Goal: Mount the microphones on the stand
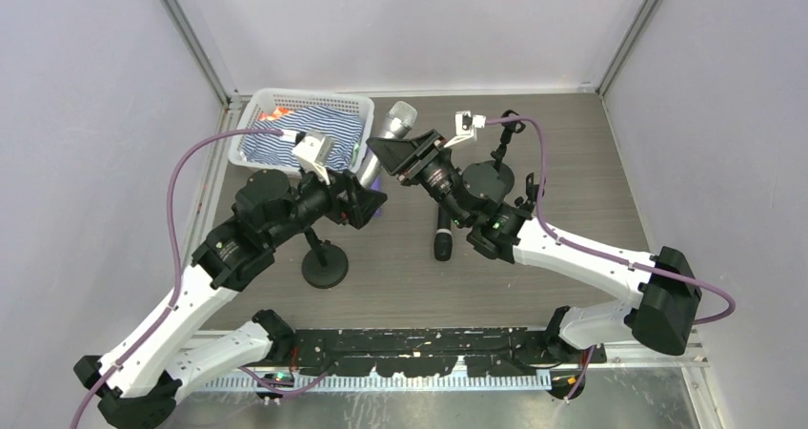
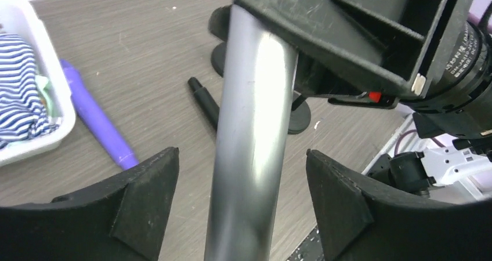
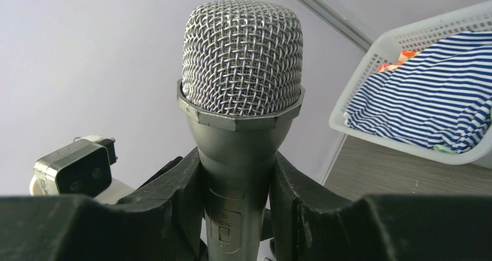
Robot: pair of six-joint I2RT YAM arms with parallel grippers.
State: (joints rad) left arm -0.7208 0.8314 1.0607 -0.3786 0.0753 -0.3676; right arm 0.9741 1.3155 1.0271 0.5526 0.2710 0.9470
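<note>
My right gripper [image 1: 388,153] is shut on a silver microphone [image 1: 398,117] just below its mesh head [image 3: 242,58] and holds it tilted above the table; the jaws press both sides of the body in the right wrist view [image 3: 235,165]. My left gripper [image 1: 370,200] is open, its jaws either side of the microphone's silver handle [image 2: 255,127] with a gap on each side [image 2: 241,153]. A black stand [image 1: 324,269] with a round base stands under my left arm. A black microphone [image 1: 443,238] and a purple microphone [image 2: 98,122] lie on the table.
A white basket [image 1: 262,100] holding a blue-striped cloth [image 3: 429,104] sits at the back left. A second black round-based stand [image 1: 490,176] stands behind my right wrist. The walls close in at the left, back and right.
</note>
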